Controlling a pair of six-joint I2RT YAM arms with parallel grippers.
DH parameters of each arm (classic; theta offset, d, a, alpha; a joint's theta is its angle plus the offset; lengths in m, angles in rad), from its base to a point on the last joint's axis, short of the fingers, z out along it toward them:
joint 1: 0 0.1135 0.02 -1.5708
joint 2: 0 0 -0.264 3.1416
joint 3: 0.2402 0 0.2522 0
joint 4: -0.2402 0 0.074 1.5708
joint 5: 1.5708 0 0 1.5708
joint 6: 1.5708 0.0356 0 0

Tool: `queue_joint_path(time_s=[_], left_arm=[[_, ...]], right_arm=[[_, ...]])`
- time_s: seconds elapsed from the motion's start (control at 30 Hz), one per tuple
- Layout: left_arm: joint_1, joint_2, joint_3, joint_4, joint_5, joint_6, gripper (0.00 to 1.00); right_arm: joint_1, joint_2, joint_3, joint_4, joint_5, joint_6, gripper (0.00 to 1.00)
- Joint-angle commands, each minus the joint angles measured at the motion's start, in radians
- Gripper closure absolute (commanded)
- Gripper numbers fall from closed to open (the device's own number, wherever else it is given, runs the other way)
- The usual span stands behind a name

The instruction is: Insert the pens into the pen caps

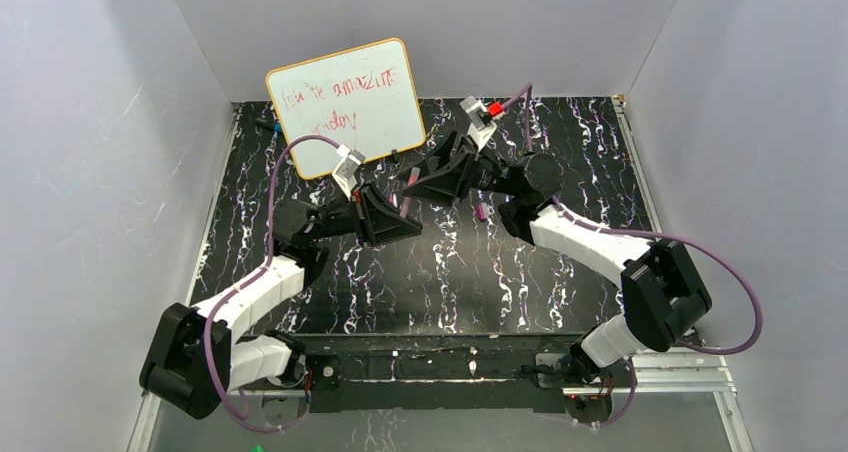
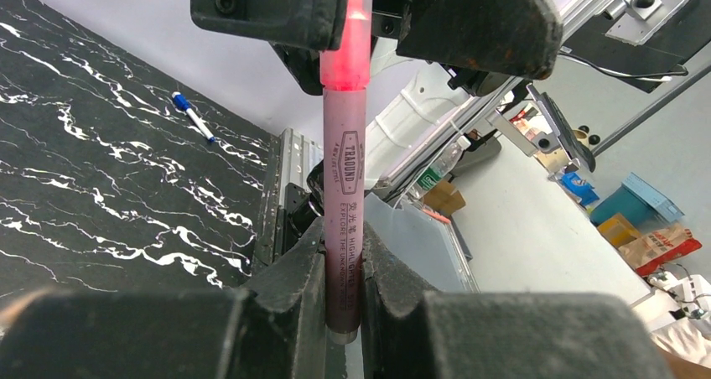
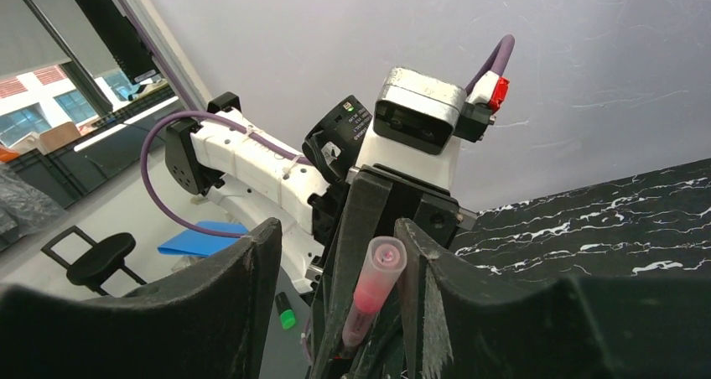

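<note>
Left gripper jaws clamped on pen, barrel jutting ahead. Right gripper jaws apart, flanking pen cap at pen's far end. Blue-tipped marker on table, left of left jaws.

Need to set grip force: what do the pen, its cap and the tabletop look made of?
Pen: probably plastic, matte dusty-pink barrel with printed lettering. Pen cap: translucent plastic, glowing red where light passes through. Tabletop: black with white marble veining, smooth; likely printed laminate or film, though stone cannot be excluded.
</note>
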Motion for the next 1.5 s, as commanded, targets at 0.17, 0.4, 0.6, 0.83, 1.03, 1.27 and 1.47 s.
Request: queue_joint_path(time_s=[0.17,0.4,0.6,0.83,1.03,1.27,1.47], left_arm=[[-0.009,-0.009,-0.011,-0.003,-0.007,0.009,1.00],[-0.010,0.007,0.020,-0.004,-0.021,0.011,1.00],[-0.001,0.052,0.139,-0.013,-0.021,0.009,1.00],[0.085,0.106,0.293,-0.018,0.015,-0.035,1.00],[0.117,0.139,0.380,-0.020,0.012,-0.057,1.00],[0.117,0.148,0.400,-0.020,0.011,-0.061,1.00],[0.119,0.142,0.416,-0.018,0.012,-0.067,1.00]], right_arm=[[0.007,0.019,0.069,0.048,-0.011,0.015,0.66],[0.007,0.015,0.070,-0.036,-0.020,-0.013,0.99],[0.025,-0.007,0.051,-0.135,-0.016,-0.103,0.99],[0.074,-0.059,-0.002,-0.284,0.037,-0.234,0.99],[0.115,-0.038,-0.078,-0.253,0.068,-0.234,0.99],[0.171,0.028,-0.097,-0.222,0.094,-0.233,0.99],[0.213,0.093,-0.095,-0.204,0.104,-0.232,0.99]])
